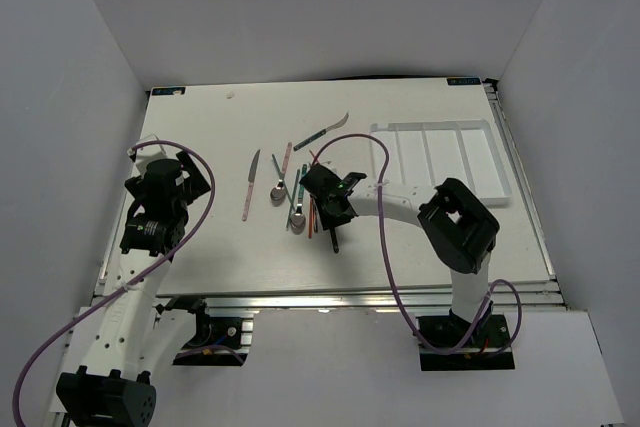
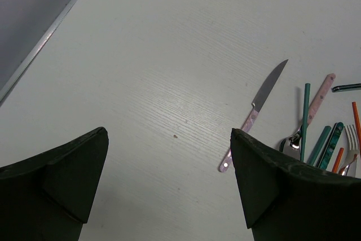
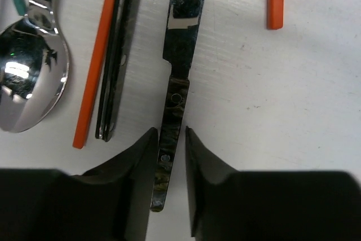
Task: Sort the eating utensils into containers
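Right pincer [image 3: 169,156] sits down in the pile, jaws narrowed either side of the dark-handled knife [image 3: 183,38], pinch or no pinch impossible to call, an orange chopstick [image 3: 98,60] and a spoon [image 3: 28,77] crowding just beside it, while the left pincer [image 2: 169,134] gapes wide, holding nothing, over the bench [image 2: 169,55], and the white tray [image 1: 430,127] lies well apart, its compartments showing only white.

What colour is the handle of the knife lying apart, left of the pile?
Pink. The knife handle shows best in the left wrist view.

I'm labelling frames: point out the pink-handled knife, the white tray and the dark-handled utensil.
pink-handled knife [image 2: 254,112], left wrist view, blade-handle junction.
white tray [image 1: 445,157], top view, compartment floor.
dark-handled utensil [image 3: 174,111], right wrist view, handle.
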Controlling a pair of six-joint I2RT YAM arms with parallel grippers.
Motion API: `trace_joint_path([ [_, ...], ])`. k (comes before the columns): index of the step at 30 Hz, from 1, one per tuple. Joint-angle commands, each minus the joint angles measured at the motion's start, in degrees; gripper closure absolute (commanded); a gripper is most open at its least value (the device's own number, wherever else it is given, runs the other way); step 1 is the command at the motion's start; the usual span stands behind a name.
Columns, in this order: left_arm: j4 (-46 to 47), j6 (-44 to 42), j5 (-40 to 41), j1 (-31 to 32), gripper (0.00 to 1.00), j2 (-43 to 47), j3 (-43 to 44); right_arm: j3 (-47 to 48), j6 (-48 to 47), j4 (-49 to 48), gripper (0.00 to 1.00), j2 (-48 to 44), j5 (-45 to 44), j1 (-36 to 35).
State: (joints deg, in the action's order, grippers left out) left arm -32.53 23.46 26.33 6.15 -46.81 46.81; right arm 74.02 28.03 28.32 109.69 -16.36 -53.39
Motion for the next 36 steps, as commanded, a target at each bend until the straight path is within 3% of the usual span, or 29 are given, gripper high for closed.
trace_joint_path([
  [1, 0.2, 0.4, 0.1, -0.1, 0.02, 0.7, 0.3, -1.2, 1.0, -1.2, 0.71, 0.8, -0.4, -0.1],
  [7, 0.2, 0.4, -0.1, -0.1, 0.02, 0.7, 0.3, -3.3, 1.5, -1.7, 0.76, 1.0, -0.4, 0.0],
  [11, 0.3, 0.3, -0.3, 0.0, 0.02, 0.8, 0.3, -4.0, 1.6, -0.8, 0.98, -0.2, -0.3, -0.1],
  [22, 0.3, 0.4, -0.1, 0.0, 0.02, 0.4, 0.3, -3.8, 1.3, 2.4, 1.00, -16.1, -7.5, 0.4],
  [25, 0.3, 0.4, -0.1, -0.1, 0.02, 0.2, 0.3, -3.5, -0.2, 2.4, 1.00, -18.9, -8.2, 2.7],
  [29, 0.3, 0.4, -0.2, 0.0, 0.02, -0.3, 0.3, -2.8, -4.5, 2.0, 1.00, -18.7, -6.7, 12.0],
  [36, 0.2, 0.4, 0.4, -0.1, 0.02, -1.4, 0.4, 2.1, -11.5, -0.3, 1.00, -10.5, -3.0, 23.5],
])
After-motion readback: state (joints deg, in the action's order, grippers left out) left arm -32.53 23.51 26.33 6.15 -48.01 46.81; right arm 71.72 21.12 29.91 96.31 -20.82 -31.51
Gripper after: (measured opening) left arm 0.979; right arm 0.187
